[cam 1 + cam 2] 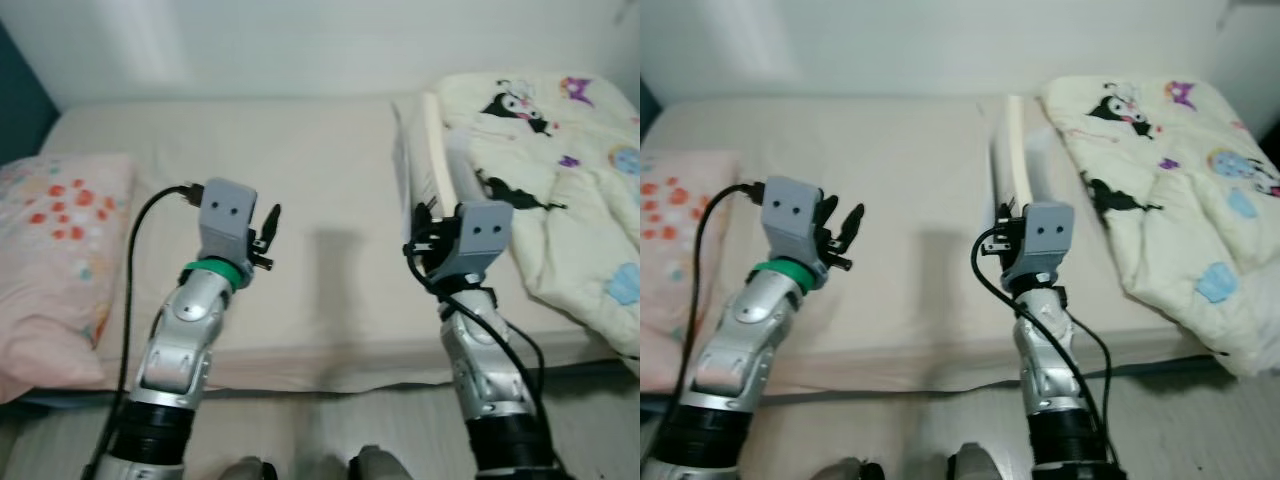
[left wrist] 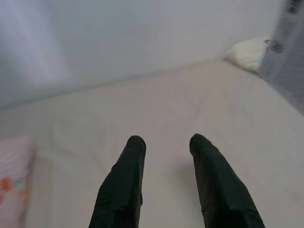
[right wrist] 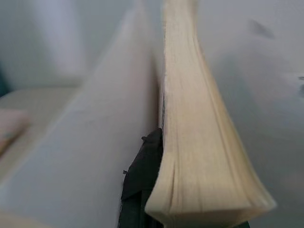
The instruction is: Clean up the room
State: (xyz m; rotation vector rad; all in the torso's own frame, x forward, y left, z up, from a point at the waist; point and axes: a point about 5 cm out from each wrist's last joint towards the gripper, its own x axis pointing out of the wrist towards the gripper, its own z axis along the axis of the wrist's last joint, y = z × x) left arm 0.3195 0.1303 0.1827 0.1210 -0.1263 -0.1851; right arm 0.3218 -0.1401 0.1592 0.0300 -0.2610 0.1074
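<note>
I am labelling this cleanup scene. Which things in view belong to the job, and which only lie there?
Belonging to the job:
- book, held in the right gripper jaws
- left gripper, jaws open, holding nothing

Only lying there:
- pink pillow
- cartoon blanket
- bed

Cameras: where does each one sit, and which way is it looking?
Left eye view: on the head, looking down at the bed; both arms show.
Right eye view: beside it, same scene, with the pillow and blanket.
Left wrist view: on the left arm, looking along the open left pincer over the bed.
Right wrist view: close up, right pincer gripping the book.
</note>
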